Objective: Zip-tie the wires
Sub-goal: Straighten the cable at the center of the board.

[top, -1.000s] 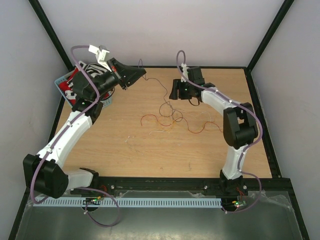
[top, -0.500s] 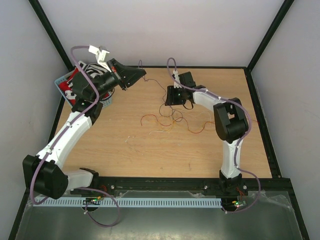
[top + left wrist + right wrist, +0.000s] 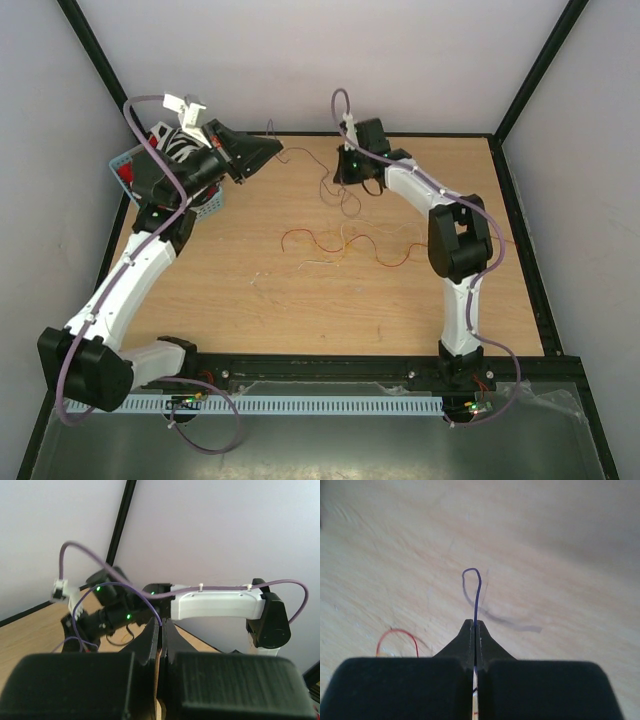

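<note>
Right gripper (image 3: 474, 625) is pinched together on a dark strand (image 3: 476, 592) that loops just past its tips. Left gripper (image 3: 161, 624) is also closed, a thin dark strand leaving its tips. The other wires (image 3: 345, 240) sprawl loose on the table (image 3: 200, 290), below and between both grippers. The zip tie (image 3: 318, 262) lies among them, untouched. Judged early: no bundle gathered, nothing tied.

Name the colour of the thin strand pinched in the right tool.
Dark blue-purple; the strand shows best in the right wrist view.
</note>
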You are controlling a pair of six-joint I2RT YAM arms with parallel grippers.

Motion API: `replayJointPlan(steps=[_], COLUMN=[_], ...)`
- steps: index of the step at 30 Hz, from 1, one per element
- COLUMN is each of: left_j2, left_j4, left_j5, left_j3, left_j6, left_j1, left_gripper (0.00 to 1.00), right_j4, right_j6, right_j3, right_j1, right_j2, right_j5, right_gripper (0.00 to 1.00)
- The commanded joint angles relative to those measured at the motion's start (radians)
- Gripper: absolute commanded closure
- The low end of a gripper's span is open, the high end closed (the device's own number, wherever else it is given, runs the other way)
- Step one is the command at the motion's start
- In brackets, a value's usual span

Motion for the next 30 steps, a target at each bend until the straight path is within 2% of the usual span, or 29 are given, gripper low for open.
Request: replayJointPlan(steps=[1,7,11,18,25,30], left_j2=[-0.066,-0.131,-0.158,-0.123,-0.068,-0.038], left_j4=[-0.012,-0.070,-0.135,-0.197,-0.287,-0.374], left_j5=[0.007,-0.001,0.017,0.058,0.052,0.048], left_j3=[-0.019,-0.055,-0.088,-0.157,-0.210,-0.206], left_j6=[-0.006,-0.011,-0.048,-0.161,-0.163,-0.085], left_j1=[0.035,0.113,0.197,0.361,0.489,0.512], left_gripper=[1.00,1.00,1.00,1.00,1.00,1.00], right_j4=[-0.039,-0.046,-0.065,-0.064,-0.051,-0.050], right_j6=[-0.037,-0.063,-0.033,0.014,-0.047,-0.091], right_j3=[0.137,0.276,0.283,0.071,-0.219,-0.357], right_j1=[-0.017,-0.034,-0.121,-0.328,-0.449,-0.558], right_j2=[-0.069,-0.090,-0.143,-0.363,-0.629,-0.743], right_j5=[0.116,0.215,0.197,0.224,0.470,0.600], right_gripper=[1.00,1.00,1.00,1.00,1.00,1.00])
